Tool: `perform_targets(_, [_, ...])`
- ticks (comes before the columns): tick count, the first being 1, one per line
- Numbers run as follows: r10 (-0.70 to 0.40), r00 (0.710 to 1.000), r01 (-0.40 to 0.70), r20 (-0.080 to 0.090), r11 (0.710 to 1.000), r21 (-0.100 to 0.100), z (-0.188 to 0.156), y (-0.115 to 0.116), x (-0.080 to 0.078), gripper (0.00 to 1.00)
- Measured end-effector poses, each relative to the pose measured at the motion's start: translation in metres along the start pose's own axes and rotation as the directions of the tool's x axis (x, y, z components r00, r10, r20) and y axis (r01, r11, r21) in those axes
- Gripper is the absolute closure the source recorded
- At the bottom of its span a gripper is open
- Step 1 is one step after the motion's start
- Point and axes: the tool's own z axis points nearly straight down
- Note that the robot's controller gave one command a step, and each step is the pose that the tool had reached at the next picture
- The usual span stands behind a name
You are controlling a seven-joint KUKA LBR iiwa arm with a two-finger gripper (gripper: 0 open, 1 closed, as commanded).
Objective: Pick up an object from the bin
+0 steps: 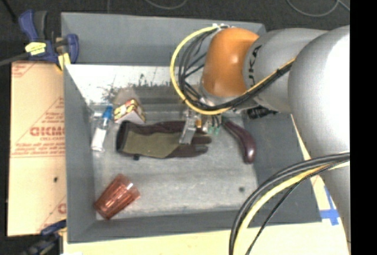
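I'm hanging my gripper (189,133) over 3 o'clock end of olive cloth (147,145); can't tell if it's open. Prob soft, light: pinch a fold.

Grey bin (177,180) holds olive-green & dark-brown cloth (150,145) at centre, ribbed red-brown cup (116,196) lower left, whitish tube (101,130) w/ blue end at left, red-white-yellow carton (129,110) beside it, maroon handle (244,143) centre-right, under orange wrist cover (230,62).

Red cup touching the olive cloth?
Apart. Camera view shows bare bin floor between the red cup and the olive cloth.
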Motion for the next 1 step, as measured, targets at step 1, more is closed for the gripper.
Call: perform_targets(1, [-0.001, 1.0, 0.001, 0.0, 1.0, 0.0, 0.0002, 0.0, -0.0001, 1.0])
